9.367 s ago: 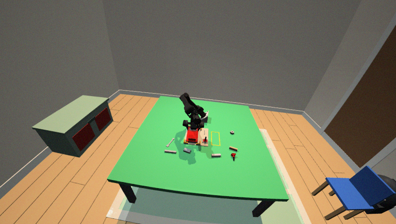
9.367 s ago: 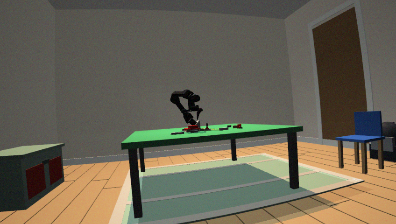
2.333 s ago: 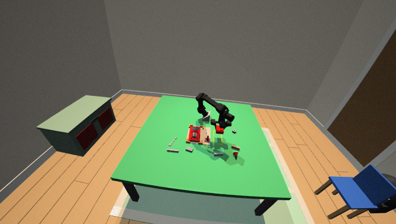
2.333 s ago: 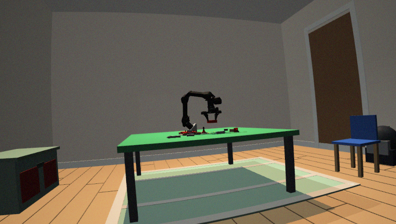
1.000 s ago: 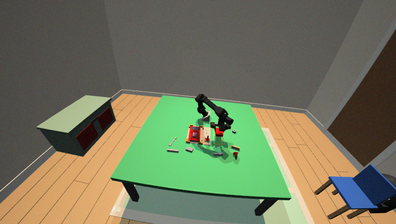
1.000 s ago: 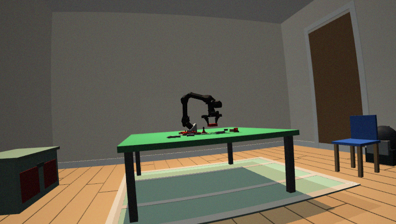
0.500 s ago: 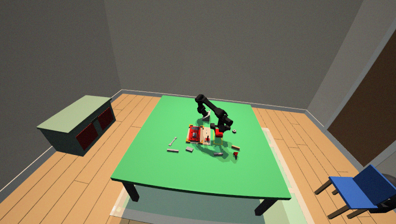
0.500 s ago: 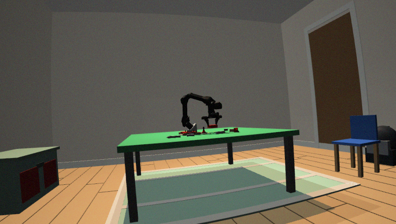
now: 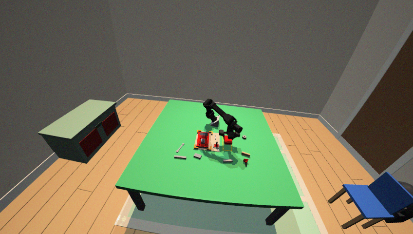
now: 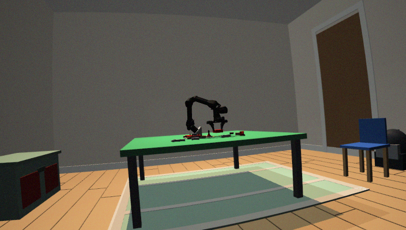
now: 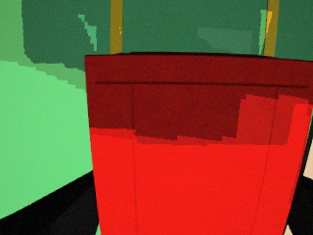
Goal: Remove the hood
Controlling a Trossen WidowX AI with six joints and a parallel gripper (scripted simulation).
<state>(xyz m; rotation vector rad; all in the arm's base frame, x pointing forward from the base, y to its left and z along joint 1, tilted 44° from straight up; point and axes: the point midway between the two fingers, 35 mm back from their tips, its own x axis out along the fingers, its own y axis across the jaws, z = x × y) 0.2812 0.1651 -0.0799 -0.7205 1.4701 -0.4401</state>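
Observation:
The red hood [image 9: 228, 140] [image 10: 218, 131] [image 11: 196, 186] is held level in the air above the table. My gripper [image 10: 218, 130] is shut on the hood, a finger on either side of it. The marked area, a yellow outline [image 9: 227, 150] [image 11: 116, 29], lies on the table under and in front of the hood, which hides its rear part in the top view. The red toy car [image 9: 199, 143] [image 10: 191, 136] is on its base left of the marked area, with its front engine part uncovered.
A pale board [image 9: 214, 137] with a small upright red and black part [image 9: 216, 145] adjoins the car. A wrench [image 9: 179, 147], grey bars [image 9: 179, 157] [image 9: 227, 160], a grey block [image 9: 197, 156], a tan bar [image 9: 245, 154], a red part [image 9: 245, 161] and a small ring [image 9: 244, 137] lie around.

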